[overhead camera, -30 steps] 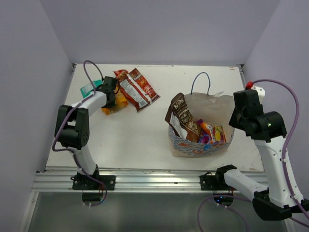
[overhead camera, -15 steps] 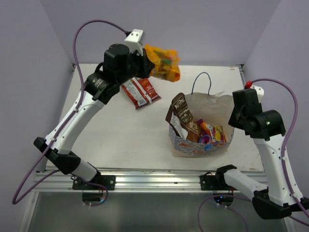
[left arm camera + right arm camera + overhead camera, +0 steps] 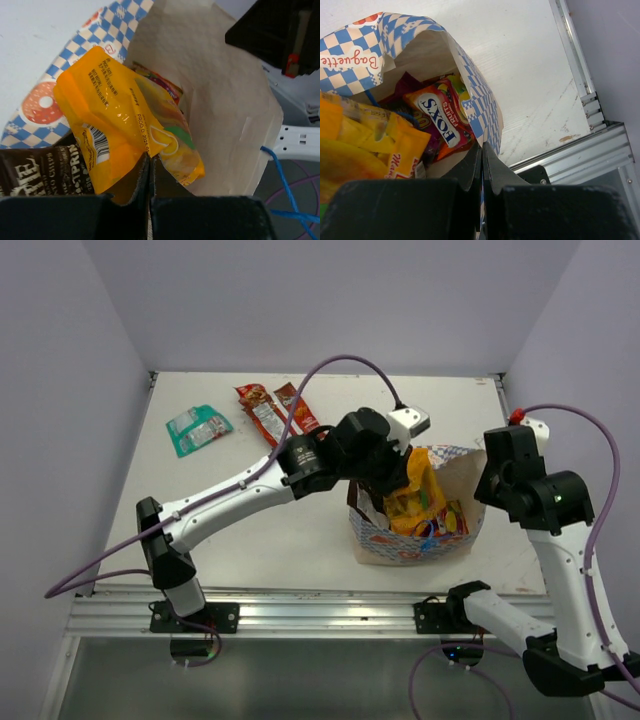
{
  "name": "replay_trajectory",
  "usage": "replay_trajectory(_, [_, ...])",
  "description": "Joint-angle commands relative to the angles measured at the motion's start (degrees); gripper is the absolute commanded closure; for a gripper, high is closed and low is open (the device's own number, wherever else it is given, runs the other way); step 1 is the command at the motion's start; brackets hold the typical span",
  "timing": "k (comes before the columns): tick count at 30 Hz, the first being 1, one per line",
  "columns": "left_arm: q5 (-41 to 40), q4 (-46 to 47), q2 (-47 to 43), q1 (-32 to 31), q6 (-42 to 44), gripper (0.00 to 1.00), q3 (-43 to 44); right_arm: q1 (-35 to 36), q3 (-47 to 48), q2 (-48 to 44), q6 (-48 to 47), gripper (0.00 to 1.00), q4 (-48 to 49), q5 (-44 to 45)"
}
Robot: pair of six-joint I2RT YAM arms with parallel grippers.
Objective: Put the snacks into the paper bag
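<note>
Now the left pincer (image 3: 151, 164), clamping the orange packet (image 3: 112, 120), has reached the paper bag (image 3: 225, 100); release follows. The right pincer (image 3: 481, 152) pinches its rim.

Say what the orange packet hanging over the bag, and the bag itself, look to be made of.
The orange packet is probably plastic or foil-lined film with a glossy finish: bright glints and soft crinkles run across its face. The paper bag looks like matte paper: the inside is dull beige with crisp fold lines, and the outside carries flat printed blue checks.
</note>
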Motion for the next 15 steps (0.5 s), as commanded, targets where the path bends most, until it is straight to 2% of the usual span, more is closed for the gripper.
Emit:
replay_trajectory(1, [-2.9,3.5,-3.5,-1.0,1.4,1.00,-1.6,-0.3,1.0,-1.1,0.4,1.00,-11.1,0.9])
replay_trajectory(6, [-7.3,2.5,-4.5,-1.1,2.1,0.98,-2.1,-0.3,0.6,-0.9,0.1,1.00,-10.7,0.5])
replay_trajectory(7, [-8.3,2.5,-5.5,-1.1,2.3,0.88,-2.0,-0.2,0.6,-0.9,0.1,1.00,-10.7,0.6])
replay_trajectory(8, [-10.8,2.5,-6.2,-1.2,2.5,0.66,-2.0,-0.3,0.6,-1.0,0.0,1.00,-10.7,0.6])
replay_trajectory(9, [-12.1,3.0,-7.2,-1.4,3.2,0.63,-2.1,-0.3,0.6,-1.0,0.0,1.00,-10.7,0.6])
replay_trajectory(11, [-14.4,4.2,-9.7,-1.8,3.8,0.60,-1.8,-0.3,0.7,-0.9,-0.1,1.00,-10.6,0.8])
replay_trajectory(15, [-16.0,1.9,-11.3,-1.8,4.1,0.68,-0.4,-0.3,1.1,-0.3,-0.2,1.00,-10.4,0.9])
